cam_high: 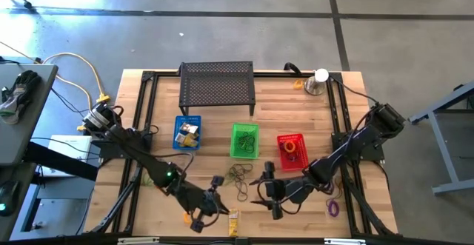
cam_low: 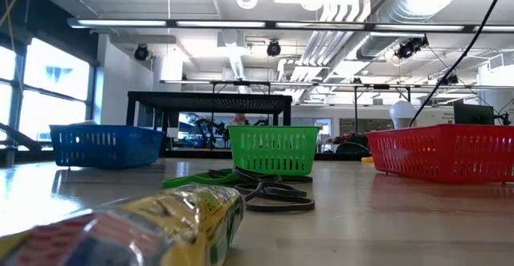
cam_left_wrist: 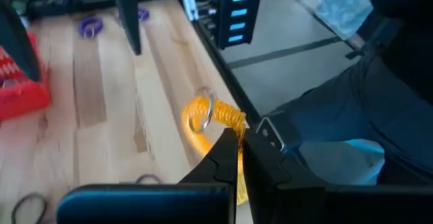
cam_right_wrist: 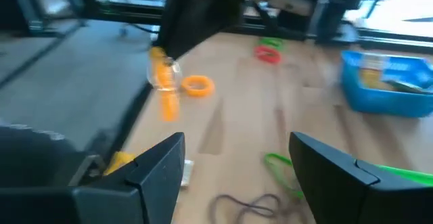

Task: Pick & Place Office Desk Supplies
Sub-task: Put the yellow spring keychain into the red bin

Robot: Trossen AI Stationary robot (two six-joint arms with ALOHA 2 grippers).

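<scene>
My left gripper (cam_high: 198, 221) is at the table's near edge, shut on an orange spiral coil with a metal ring (cam_left_wrist: 206, 119). The coil also shows in the right wrist view (cam_right_wrist: 164, 82). An orange loop (cam_right_wrist: 197, 85) lies on the table beside it. My right gripper (cam_high: 270, 193) is open and empty near the table's middle front, over dark loops (cam_right_wrist: 250, 200) and a green loop (cam_right_wrist: 281, 166). A yellow block (cam_high: 234, 223) lies at the near edge. A purple loop (cam_high: 333, 206) lies at the right front. My left gripper pinches the orange coil between its two fingers (cam_left_wrist: 226, 149), at one end of the coil (cam_left_wrist: 226, 119). In the right wrist view the coil hangs down below the fingers, its ring (cam_right_wrist: 169, 72) partway down. Whether its lower end touches the table, I cannot tell.
A blue basket (cam_high: 187, 132), a green basket (cam_high: 245, 140) and a red basket (cam_high: 291, 150) stand in a row at mid-table, each with items inside. A black mesh stand (cam_high: 217, 86) is at the back. A silver cup with a white ball (cam_high: 320, 82) is at the back right.
</scene>
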